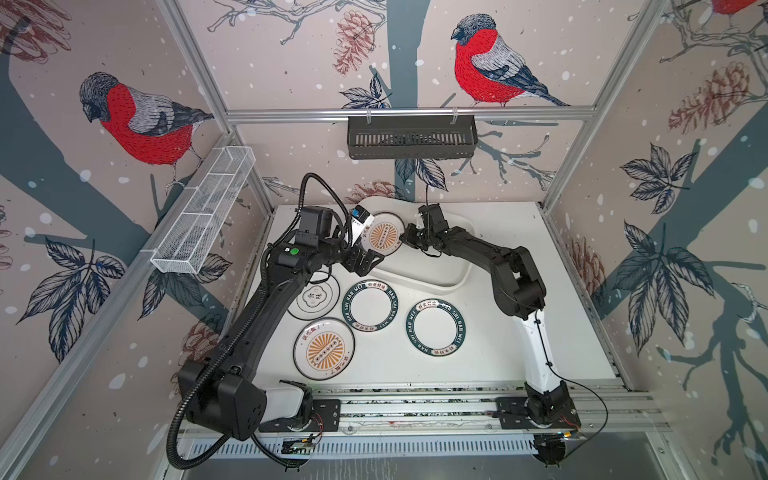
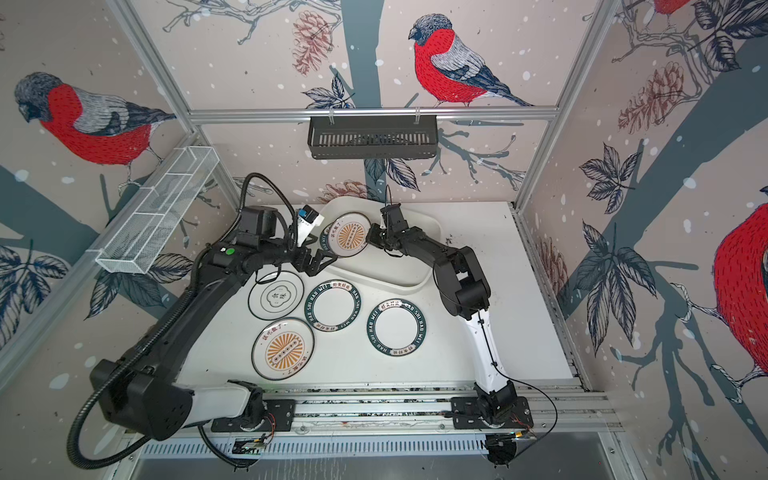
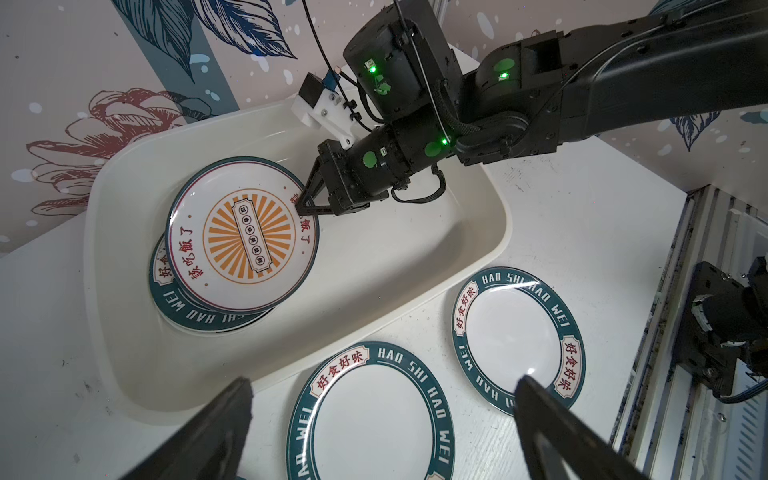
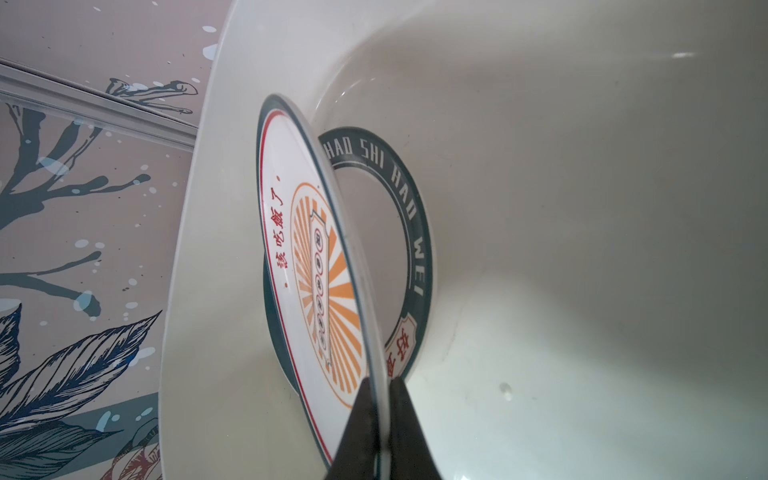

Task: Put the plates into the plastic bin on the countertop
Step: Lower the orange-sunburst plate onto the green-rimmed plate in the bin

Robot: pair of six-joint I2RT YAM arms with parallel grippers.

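White plastic bin (image 3: 395, 270) half bare, right hand (image 3: 300, 206) pinching sunburst plate (image 3: 245, 237) rim, left hand (image 3: 382, 381) spread wide

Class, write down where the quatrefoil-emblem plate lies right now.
In a top view the quatrefoil plate lies on the countertop, left of centre, outside the plastic bin, partly under the left arm, a green-rimmed plate just right of it.

Your two top views hang high at the front and look steeply down on the whole countertop (image 1: 582, 332), nearly alike. Your left wrist view looks across the bin (image 3: 415, 257) from close at the right gripper (image 3: 302, 206) and its plate (image 3: 245, 232); your right wrist view sits against that plate's rim inside the bin, a spot all four share.
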